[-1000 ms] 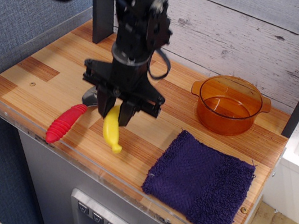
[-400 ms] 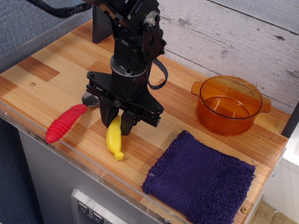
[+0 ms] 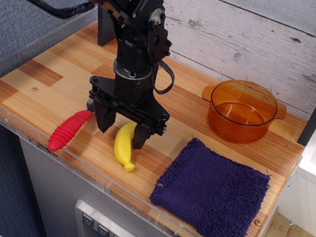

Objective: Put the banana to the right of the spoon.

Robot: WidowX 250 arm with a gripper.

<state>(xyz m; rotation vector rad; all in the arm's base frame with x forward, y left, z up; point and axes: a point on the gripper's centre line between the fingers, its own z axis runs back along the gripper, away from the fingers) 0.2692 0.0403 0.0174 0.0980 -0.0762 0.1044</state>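
The yellow banana (image 3: 123, 145) lies on the wooden table near the front edge. The spoon (image 3: 67, 131) lies just to its left; its red ribbed handle shows, while its bowl is mostly hidden behind my gripper. My gripper (image 3: 122, 130) stands over the banana's far end, pointing straight down. Its two black fingers are spread apart, one on each side of the banana, not clamping it.
An orange transparent pot (image 3: 242, 111) stands at the back right. A dark purple towel (image 3: 214, 190) lies at the front right. A clear plastic rim runs along the table's front edge (image 3: 95, 176). A dark post stands at the back left.
The gripper came down with the banana, set it on the table, and opened its fingers. The banana now lies flat to the right of the spoon.
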